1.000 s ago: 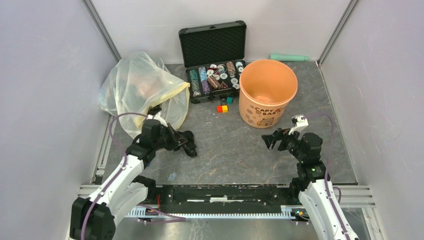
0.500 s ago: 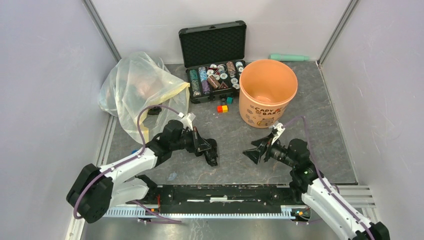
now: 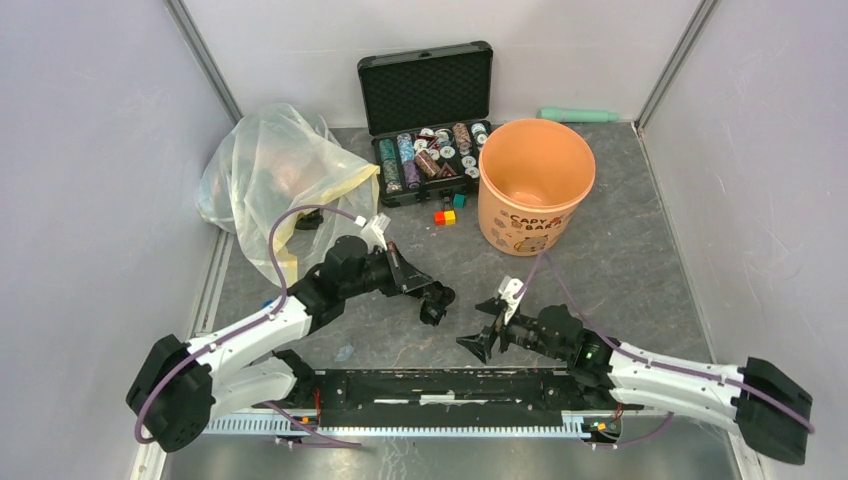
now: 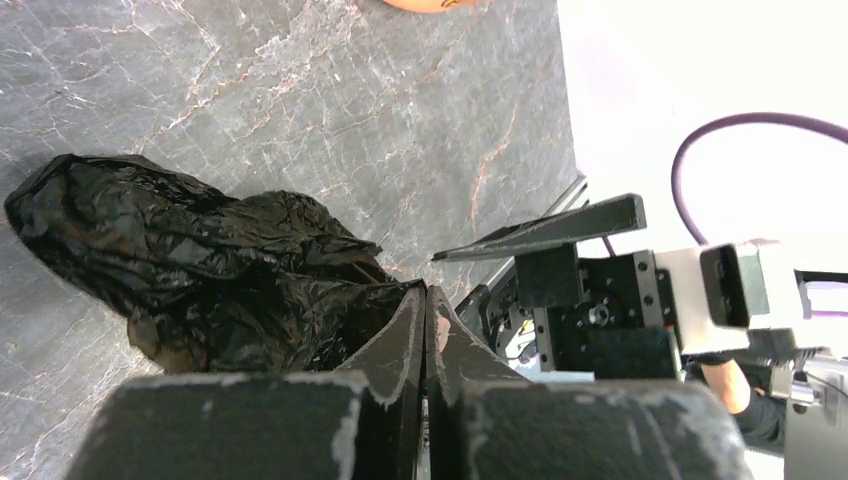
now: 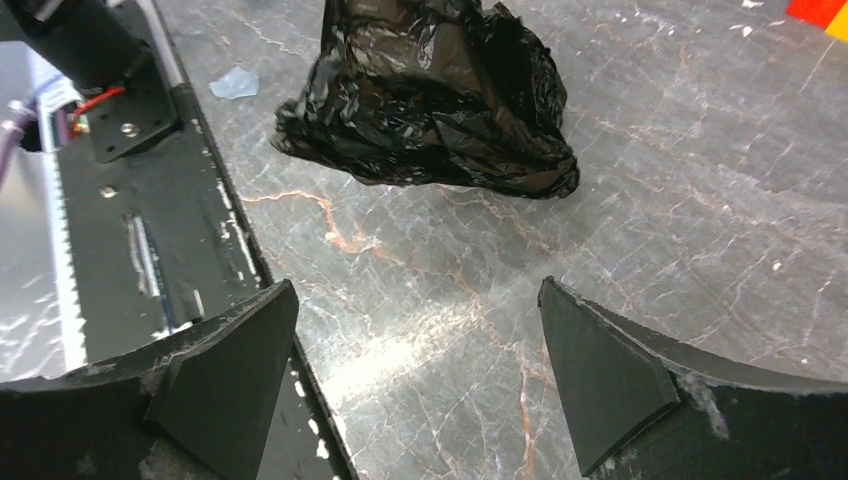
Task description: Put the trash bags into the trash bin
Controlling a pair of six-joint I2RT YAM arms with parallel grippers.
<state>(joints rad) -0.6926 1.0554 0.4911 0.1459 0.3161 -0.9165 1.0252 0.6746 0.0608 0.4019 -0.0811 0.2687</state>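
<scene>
The trash bag (image 3: 438, 302) is a crumpled glossy black wad at the middle of the table. My left gripper (image 3: 430, 290) is shut on it. In the left wrist view the jaws (image 4: 425, 292) are pressed together with the black bag (image 4: 200, 260) caught at their tips and bulging to the left. My right gripper (image 3: 481, 326) lies low just right of the bag, open and empty. In the right wrist view the bag (image 5: 430, 100) lies a short way ahead of the wide-apart fingertips (image 5: 415, 290). The peach-orange trash bin (image 3: 525, 225) stands upright at the back right.
A big yellowish clear bag (image 3: 280, 180) lies at the back left. An open black case of chips (image 3: 425, 130) stands just left of the bin, with small coloured cubes (image 3: 445, 215) in front of it. A green tube (image 3: 580, 115) lies by the back wall. The black rail (image 3: 450, 385) runs along the near edge.
My left gripper has carried the black bag rightwards to the table's middle. My right arm has swung down and leftwards, from beside the bin to low beside the bag.
</scene>
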